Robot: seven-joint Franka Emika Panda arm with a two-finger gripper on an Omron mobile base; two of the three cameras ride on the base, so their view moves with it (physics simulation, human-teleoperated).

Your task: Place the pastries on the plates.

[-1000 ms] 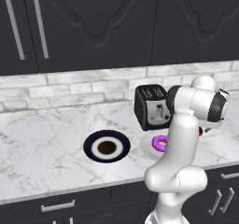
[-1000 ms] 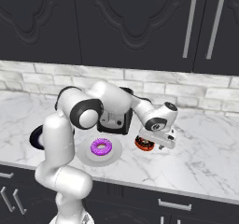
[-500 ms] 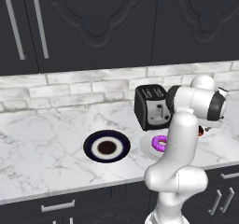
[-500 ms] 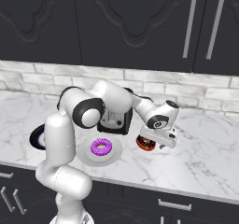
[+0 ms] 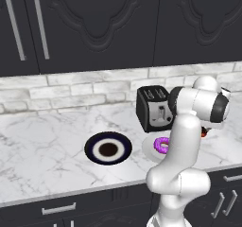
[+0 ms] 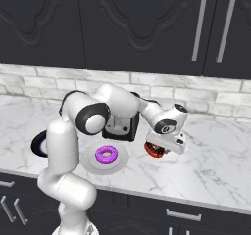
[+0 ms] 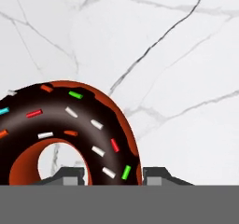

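One pastry was already served: the purple-iced donut [image 6: 106,154] lay on the white plate [image 6: 88,161], just in front of the black toaster [image 5: 155,109]. The navy plate [image 5: 108,148], to the toaster's left, held nothing. To the toaster's right the hand [image 6: 158,149] had clamped on the chocolate-topped donut [image 7: 70,134], seemingly not lifted off the marble desk [image 7: 177,55]; its carry to the navy plate remained.

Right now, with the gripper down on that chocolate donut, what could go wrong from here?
The gripper pinches just one side of the chocolate donut, so it may tilt or slip when lifted. The free navy plate lies beyond the white plate with the purple donut and the toaster; a low carry could knock them.
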